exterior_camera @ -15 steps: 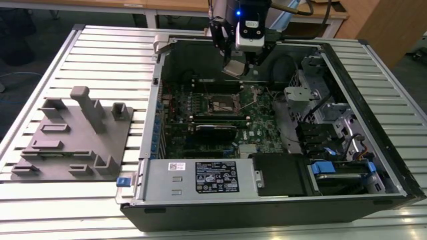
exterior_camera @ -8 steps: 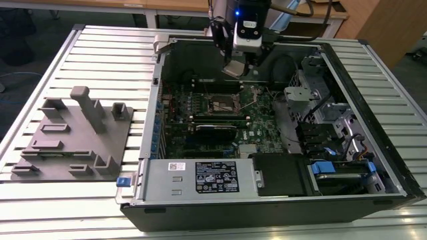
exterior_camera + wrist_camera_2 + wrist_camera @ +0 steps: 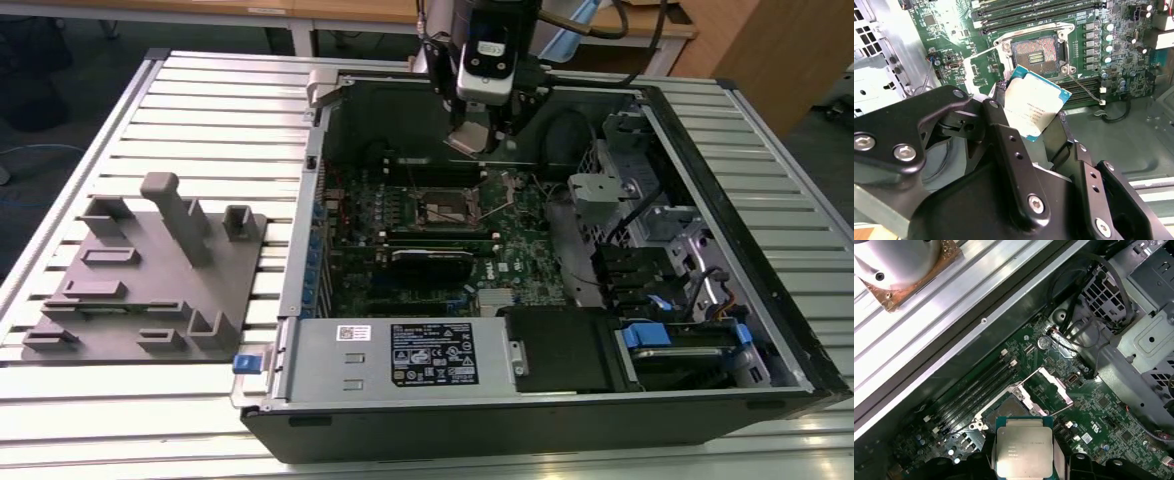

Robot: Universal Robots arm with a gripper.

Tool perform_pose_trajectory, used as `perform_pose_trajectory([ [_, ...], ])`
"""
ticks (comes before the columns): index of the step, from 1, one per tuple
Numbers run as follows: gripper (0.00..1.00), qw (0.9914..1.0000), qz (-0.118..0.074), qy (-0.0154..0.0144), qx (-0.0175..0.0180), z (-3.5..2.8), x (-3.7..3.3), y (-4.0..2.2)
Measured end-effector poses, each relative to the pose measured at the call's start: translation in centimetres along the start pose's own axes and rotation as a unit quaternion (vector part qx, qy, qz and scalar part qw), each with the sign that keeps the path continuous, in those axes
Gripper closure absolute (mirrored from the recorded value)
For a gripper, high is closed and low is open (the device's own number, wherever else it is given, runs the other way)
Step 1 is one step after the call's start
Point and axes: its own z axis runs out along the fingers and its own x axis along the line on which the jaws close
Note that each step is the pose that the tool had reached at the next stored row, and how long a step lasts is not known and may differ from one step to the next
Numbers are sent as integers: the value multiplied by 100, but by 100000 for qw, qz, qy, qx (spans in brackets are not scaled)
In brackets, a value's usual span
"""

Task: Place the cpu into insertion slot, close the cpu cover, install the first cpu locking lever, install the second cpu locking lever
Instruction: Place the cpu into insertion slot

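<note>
My gripper (image 3: 478,132) hangs over the back of the open computer case and is shut on the cpu (image 3: 1031,104), a flat silver-topped chip pinched by its edges between the black fingers (image 3: 1001,112). In the first wrist view the cpu (image 3: 1024,452) sits just short of the insertion slot (image 3: 1010,407), above the board and apart from it. The insertion slot (image 3: 1036,51) lies bare on the green motherboard, and shows in the exterior view (image 3: 447,207) below the gripper. The cpu cover (image 3: 1055,386) stands flipped up beside the socket. A thin locking lever (image 3: 1085,86) sticks out, unlatched.
Long black memory slots (image 3: 1039,10) run beside the socket. A drive cage and cables (image 3: 654,220) crowd the exterior view's right side of the case, with the power supply (image 3: 400,350) at the front. A grey fixture plate (image 3: 147,270) stands on the slatted table at the exterior view's left.
</note>
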Motion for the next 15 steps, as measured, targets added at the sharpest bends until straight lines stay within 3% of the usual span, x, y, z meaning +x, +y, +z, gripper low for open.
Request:
perform_pose_trajectory([
  [5, 46, 99999, 457, -34, -13, 2, 0, 0],
  [8, 46, 99959, 2862, -238, -53, 11, 0, -1],
  [12, 46, 99793, 6405, -542, -113, 24, 0, -2],
  [15, 46, 99576, 9167, -780, -160, 35, 0, -3],
])
